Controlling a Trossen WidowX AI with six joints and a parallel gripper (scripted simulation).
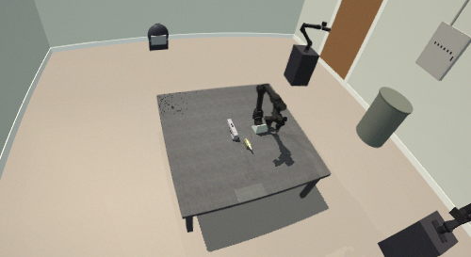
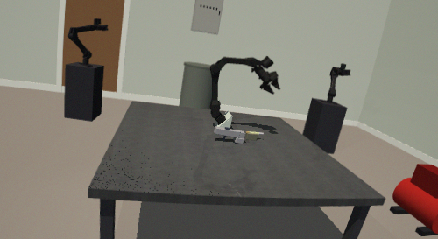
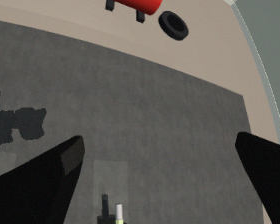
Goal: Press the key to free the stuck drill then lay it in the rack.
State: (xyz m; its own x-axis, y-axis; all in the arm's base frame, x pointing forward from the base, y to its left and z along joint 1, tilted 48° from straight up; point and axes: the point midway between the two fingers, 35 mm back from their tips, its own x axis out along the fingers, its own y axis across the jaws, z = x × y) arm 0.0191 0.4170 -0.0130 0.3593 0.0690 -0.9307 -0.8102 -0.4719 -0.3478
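My gripper (image 2: 272, 89) (image 3: 162, 142) is wide open and empty, raised high above the table. A small yellow-green piece with a pale rod tip, seemingly the drill in its holder, (image 1: 248, 143) (image 2: 251, 134) lies low on the table; its tip end shows at the bottom edge of the wrist view (image 3: 119, 220). A long pale grey piece (image 1: 233, 129) (image 2: 232, 133) lies beside it. A white wedge-shaped piece (image 1: 259, 129) (image 2: 227, 119) stands by the arm's base. Which of these is the rack, and where the key is, I cannot tell. Whether the drill is still stuck is too small to tell.
The dark grey table (image 1: 198, 170) (image 2: 175, 167) (image 3: 161, 95) carries the arm, whose shadow (image 1: 284, 157) falls across it. A pale rectangle (image 1: 251, 192) marks the table near one edge. A grey-green bin (image 1: 383, 119) (image 2: 194, 86) and two other arms on dark pedestals stand off the table.
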